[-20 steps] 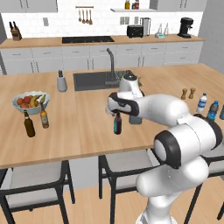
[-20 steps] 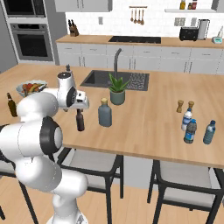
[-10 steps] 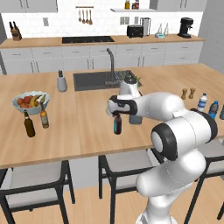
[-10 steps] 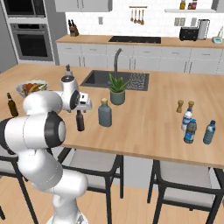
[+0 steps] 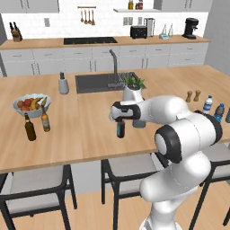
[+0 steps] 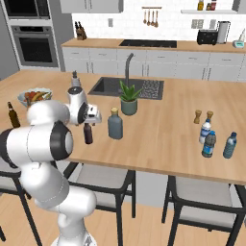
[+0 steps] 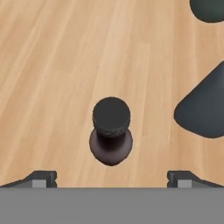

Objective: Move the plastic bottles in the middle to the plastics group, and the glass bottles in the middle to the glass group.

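The slim dark-brown beer bottle [image 5: 120, 130] [image 6: 88, 134] stands near the island's front edge. My gripper [image 5: 120, 119] [image 6: 89, 122] hangs open just above its neck. In the hand view its dark cap [image 7: 111, 116] sits centred, with my gripper [image 7: 111, 179] open and the fingertips [image 7: 41, 178] wide apart on either side. The grey-blue flask [image 6: 115, 125] stands right beside it. The glass group, a dark bottle [image 5: 30, 128] [image 6: 11, 114] and an amber bottle [image 5: 45, 121], is at the left. The plastics group [image 5: 207, 104] [image 6: 208, 143] stands at the right, with a blue-tinted bottle [image 6: 230, 145] beside it.
A fruit bowl [image 5: 31, 104] sits behind the glass group. A potted plant [image 6: 128, 101] and the sink [image 5: 104, 82] lie behind the flask. Wooden shakers [image 6: 203, 116] stand near the plastic bottles, and a grey soap dispenser [image 5: 63, 84] is left of the sink. Stools stand below the island's front edge.
The hand has sunk a little closer over the beer bottle's neck, jaws staying open. The bottles have not moved.
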Robot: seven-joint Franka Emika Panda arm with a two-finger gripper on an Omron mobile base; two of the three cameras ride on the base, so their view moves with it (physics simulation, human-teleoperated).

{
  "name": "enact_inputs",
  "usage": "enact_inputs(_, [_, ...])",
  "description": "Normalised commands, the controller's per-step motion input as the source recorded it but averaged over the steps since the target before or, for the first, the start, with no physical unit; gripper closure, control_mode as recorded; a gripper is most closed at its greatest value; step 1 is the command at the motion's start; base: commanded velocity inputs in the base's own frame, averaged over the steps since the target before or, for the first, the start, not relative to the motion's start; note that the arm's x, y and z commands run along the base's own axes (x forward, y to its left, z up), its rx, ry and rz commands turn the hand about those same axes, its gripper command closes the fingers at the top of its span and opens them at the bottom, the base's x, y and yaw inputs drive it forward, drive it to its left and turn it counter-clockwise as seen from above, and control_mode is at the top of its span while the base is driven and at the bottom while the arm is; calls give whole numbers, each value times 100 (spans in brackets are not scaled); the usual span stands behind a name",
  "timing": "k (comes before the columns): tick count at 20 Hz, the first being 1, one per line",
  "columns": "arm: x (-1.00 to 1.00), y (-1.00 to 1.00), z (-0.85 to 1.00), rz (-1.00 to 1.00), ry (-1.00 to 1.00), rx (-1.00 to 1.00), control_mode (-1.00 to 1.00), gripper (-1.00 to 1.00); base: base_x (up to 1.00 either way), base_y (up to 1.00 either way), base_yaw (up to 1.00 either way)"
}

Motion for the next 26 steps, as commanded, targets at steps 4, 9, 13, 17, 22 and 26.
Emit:
enact_inputs(4, [0,0,-45,0,-6,0,-100,-100,0,0,0])
enact_inputs(9, [17,0,-19,0,-3,0,-100,-100,0,0,0])
enact_inputs(13, [16,0,0,0,-5,0,-100,-100,0,0,0])
enact_inputs(17, [1,0,0,0,-2,0,-100,-100,0,0,0])
enact_inputs(22, [0,0,-5,0,0,0,-100,-100,0,0,0])
enact_inputs(26, [0,2,-3,0,0,0,-100,-100,0,0,0])
